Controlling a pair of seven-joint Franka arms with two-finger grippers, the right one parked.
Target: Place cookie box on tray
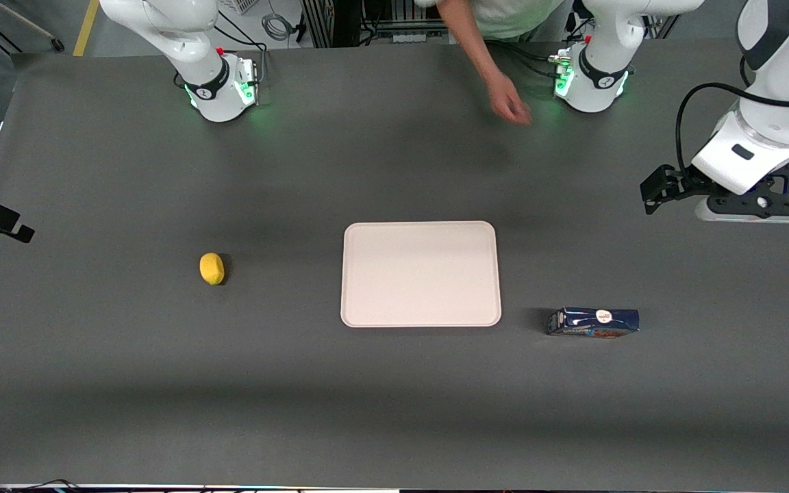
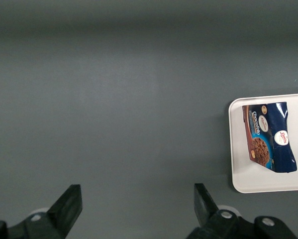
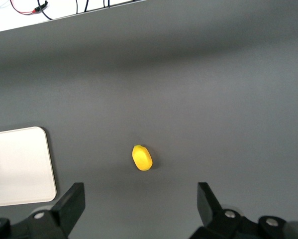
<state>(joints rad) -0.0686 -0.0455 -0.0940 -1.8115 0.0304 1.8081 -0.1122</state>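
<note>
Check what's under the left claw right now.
Only bare grey table lies under the claw, which hangs open above it. In the front view the arm covers that patch, but the wrist view shows it.

The working left arm [image 1: 771, 61] was built of glossy white rounded shells with a dark band set into its upper segment. A white wedge-shaped housing with a small dark slot capped its wrist, and a thick black cable [image 1: 682, 120] looped out from it. Beneath sat a black bar-shaped body with small pale screw heads, and a black camera bracket [image 1: 658, 186] jutted from one end. The gripper [image 2: 138, 211] had two black wedge-shaped fingers [image 2: 68, 206], set wide apart, on black mounts with round silver screws. The arm's white base [image 1: 593, 81] wore a black ring and glowed green.
</note>
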